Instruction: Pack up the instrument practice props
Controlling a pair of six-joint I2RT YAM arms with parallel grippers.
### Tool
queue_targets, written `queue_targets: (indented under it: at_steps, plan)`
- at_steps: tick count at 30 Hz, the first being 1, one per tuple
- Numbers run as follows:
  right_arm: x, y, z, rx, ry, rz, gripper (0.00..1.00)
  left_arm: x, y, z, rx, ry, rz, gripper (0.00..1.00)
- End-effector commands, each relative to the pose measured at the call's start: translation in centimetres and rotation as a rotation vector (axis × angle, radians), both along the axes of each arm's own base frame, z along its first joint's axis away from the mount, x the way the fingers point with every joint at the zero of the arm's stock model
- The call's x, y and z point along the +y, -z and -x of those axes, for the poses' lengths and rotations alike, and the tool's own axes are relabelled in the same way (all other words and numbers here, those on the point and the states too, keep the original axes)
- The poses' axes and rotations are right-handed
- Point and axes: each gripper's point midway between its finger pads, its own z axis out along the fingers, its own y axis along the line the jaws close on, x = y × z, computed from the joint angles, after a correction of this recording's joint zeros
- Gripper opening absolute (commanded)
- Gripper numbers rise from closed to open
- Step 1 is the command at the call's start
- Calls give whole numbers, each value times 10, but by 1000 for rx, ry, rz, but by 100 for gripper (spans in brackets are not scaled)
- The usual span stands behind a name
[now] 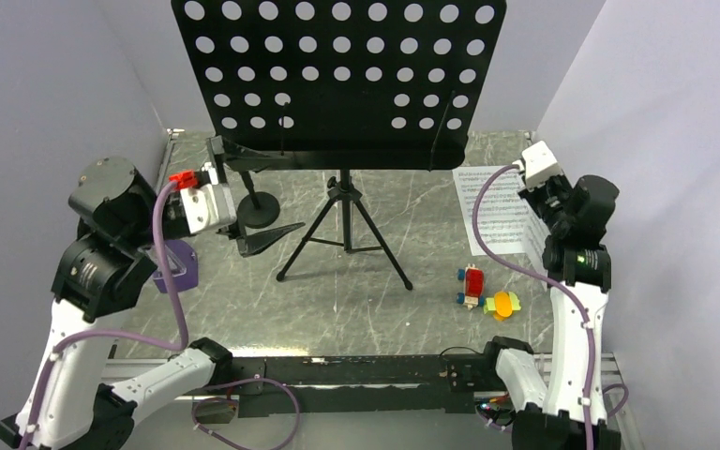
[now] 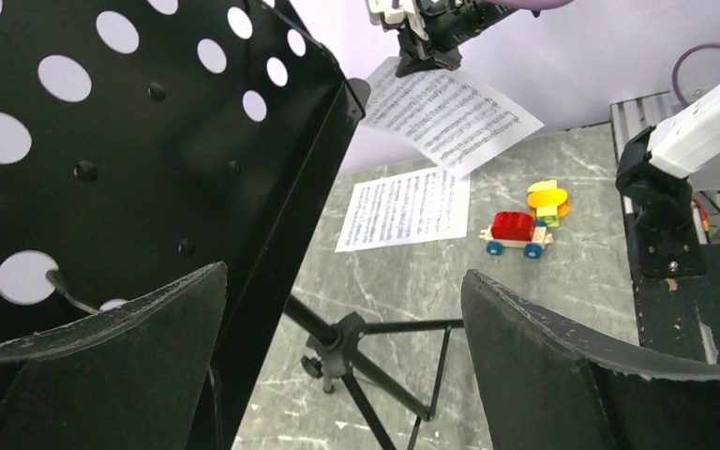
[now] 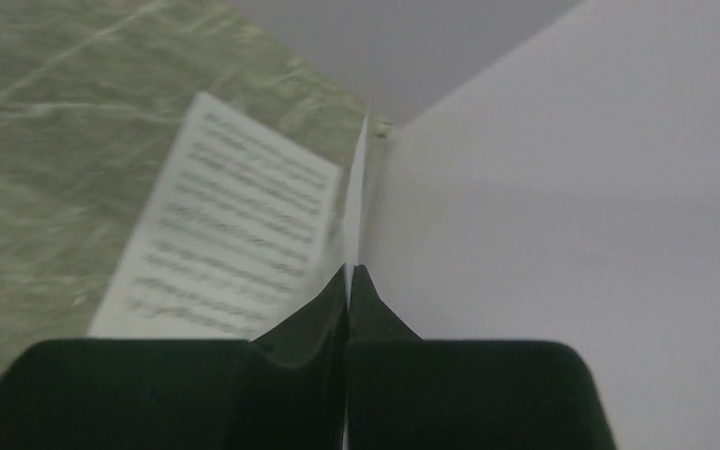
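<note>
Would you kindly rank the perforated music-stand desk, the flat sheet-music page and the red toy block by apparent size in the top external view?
1. perforated desk (also nearest the camera)
2. sheet-music page
3. red toy block

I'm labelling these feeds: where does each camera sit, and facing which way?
Top external: above, behind the bases, looking down on the table and music stand; both arms show.
Left wrist: on the left gripper, facing right across the table; open fingers show.
Right wrist: on the right gripper, facing down; shut fingers pinch the held page.
Shared: both wrist views show the flat page.
</note>
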Motion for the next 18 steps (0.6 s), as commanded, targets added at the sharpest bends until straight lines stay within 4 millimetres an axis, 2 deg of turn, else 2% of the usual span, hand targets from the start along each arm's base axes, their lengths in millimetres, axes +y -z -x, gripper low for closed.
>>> queue_targets:
  at_steps: [1,3,6,9,14,18]
  plan:
    - [49,19,-4,83,-263,-144,0,23,9,9,-79,-96,-65,99]
    - [58,15,-6,86,-306,-185,0,32,29,16,-82,-109,-135,99]
    - [67,5,-11,94,-351,-243,0,42,82,26,-36,-98,-253,98]
    - [71,4,-18,125,-368,-290,0,45,134,31,-12,-65,-344,98]
    - [63,13,-39,183,-341,-376,0,52,209,14,74,-96,-496,99]
    - [55,25,-63,236,-307,-458,0,49,257,-7,243,-142,-562,99]
